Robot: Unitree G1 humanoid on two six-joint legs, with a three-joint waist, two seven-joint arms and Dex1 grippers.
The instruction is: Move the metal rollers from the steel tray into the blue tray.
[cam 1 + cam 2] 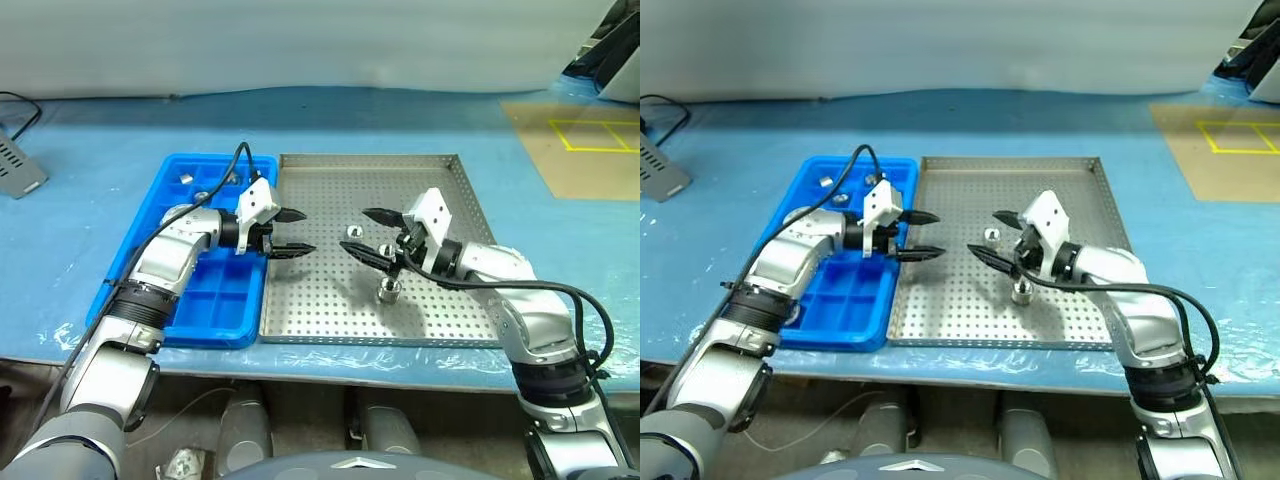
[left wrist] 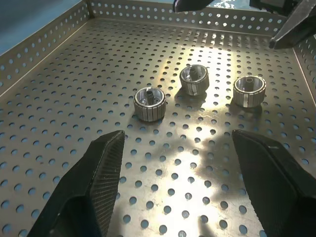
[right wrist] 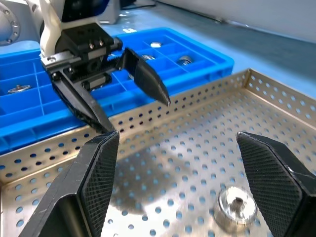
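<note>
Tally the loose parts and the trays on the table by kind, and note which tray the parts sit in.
metal rollers: 8 (3 in the steel tray, 5 in the blue tray)
trays: 2 (1 steel, 1 blue)
Total: 10
</note>
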